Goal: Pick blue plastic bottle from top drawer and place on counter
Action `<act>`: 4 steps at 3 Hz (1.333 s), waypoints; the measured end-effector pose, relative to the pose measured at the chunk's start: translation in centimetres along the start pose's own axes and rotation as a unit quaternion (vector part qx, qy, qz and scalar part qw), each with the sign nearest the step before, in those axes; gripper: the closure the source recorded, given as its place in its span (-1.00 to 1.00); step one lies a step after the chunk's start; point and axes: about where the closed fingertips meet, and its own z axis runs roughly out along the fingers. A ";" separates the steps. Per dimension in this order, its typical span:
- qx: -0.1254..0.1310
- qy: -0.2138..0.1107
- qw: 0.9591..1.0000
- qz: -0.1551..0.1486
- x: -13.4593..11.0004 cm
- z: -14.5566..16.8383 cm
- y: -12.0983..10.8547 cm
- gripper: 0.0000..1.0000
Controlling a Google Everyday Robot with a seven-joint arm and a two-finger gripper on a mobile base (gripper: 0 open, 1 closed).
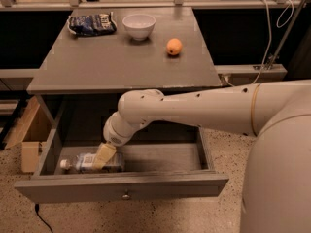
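The blue plastic bottle (pixel 82 163) lies on its side in the open top drawer (pixel 121 186), at the left, with its white cap pointing left. My gripper (pixel 103 158) reaches down into the drawer from the white arm and sits right over the bottle's middle, its pale finger (pixel 104 154) against the bottle. The counter (pixel 121 62) is the grey table top above the drawer.
On the counter stand a dark blue snack bag (pixel 91 24) at the back left, a white bowl (pixel 139 25) and an orange (pixel 174 46). A cardboard box (pixel 29 135) sits on the floor left of the drawer. Cables hang at the right.
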 end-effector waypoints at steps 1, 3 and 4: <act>-0.010 0.003 1.000 0.004 1.2 1.1 0.6 -1.00; -0.016 0.000 1.000 0.005 2.6 1.9 1.4 -0.08; -0.014 -0.005 1.000 0.007 2.7 1.9 1.4 0.38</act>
